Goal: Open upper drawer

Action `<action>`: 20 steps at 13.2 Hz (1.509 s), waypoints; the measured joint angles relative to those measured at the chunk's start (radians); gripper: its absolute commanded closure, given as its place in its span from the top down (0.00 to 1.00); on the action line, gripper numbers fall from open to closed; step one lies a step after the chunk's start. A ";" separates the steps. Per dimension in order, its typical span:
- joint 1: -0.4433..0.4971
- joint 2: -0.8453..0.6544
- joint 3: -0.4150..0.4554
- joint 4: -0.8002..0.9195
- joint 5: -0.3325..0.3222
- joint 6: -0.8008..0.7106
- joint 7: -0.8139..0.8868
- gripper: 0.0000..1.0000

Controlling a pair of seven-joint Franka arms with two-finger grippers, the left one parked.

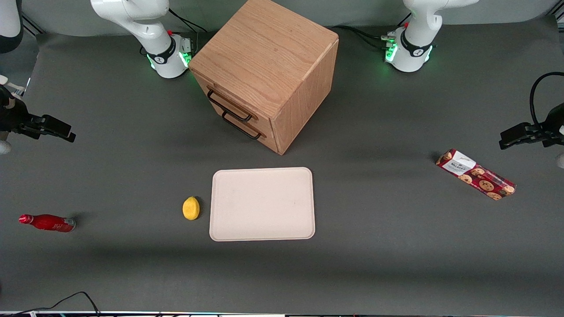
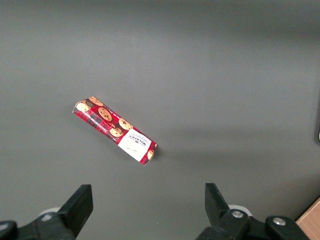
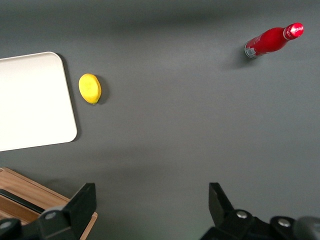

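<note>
The wooden cabinet (image 1: 269,57) stands mid-table, farther from the front camera than the tray, with its front turned toward the working arm's end. The upper drawer (image 1: 229,102) is shut flush, and its thin black bar handle (image 1: 228,105) sits just above the lower drawer's handle (image 1: 240,128). My gripper (image 1: 66,132) hovers above the table at the working arm's end, well apart from the cabinet. In the right wrist view the gripper (image 3: 152,197) is open over bare mat with nothing between its fingers (image 3: 82,200), and a corner of the cabinet (image 3: 35,192) shows beside one of them.
A cream tray (image 1: 262,203) lies in front of the cabinet, nearer the front camera, with a yellow lemon (image 1: 191,208) beside it. A red bottle (image 1: 47,223) lies toward the working arm's end. A cookie box (image 1: 476,174) lies toward the parked arm's end.
</note>
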 measured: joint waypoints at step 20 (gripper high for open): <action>0.357 -0.010 0.019 0.062 0.004 -0.152 0.001 1.00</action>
